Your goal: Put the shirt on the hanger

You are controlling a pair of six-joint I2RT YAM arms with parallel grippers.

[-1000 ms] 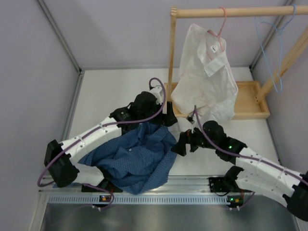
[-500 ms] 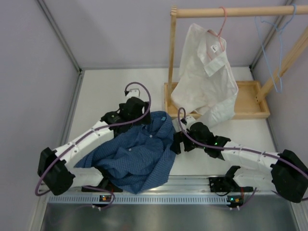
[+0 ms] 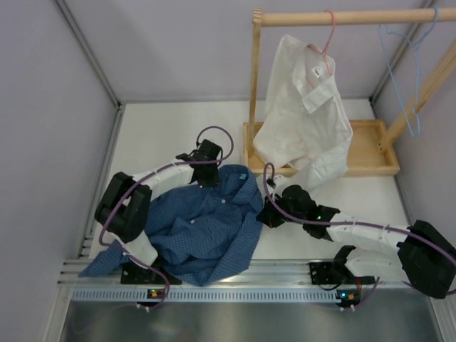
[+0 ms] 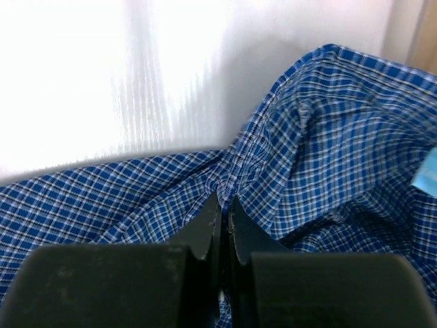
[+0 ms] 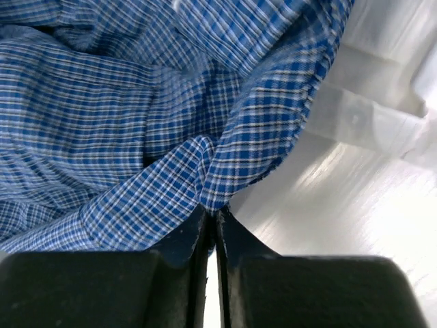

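Overhead view: the checked shirt [image 3: 206, 228] lies crumpled on the table [image 3: 164, 128] in the near centre, between the two arms, with one sleeve trailing to the near left over the table's front rail. The left gripper [image 3: 207, 177] meets the far edge of the shirt beside the collar; in the left wrist view its jaws stand together, pinching a fold of checked cloth [image 4: 222, 203]. The right gripper [image 3: 266, 214] meets the shirt's right edge; in the right wrist view its jaws are likewise clamped on a fold at the shoulder [image 5: 210, 213], with a white sleeve [image 5: 369, 116] lying on the table just beyond. At far right stands a wooden rack [image 3: 342, 17]. A pink hanger [image 3: 329, 35] on its rail carries a white shirt [image 3: 303, 121], which drapes onto the rack's tray base [image 3: 370, 165]. The light blue hanger [image 3: 411, 122] hangs bare at the rail's right end, well apart from the checked shirt.
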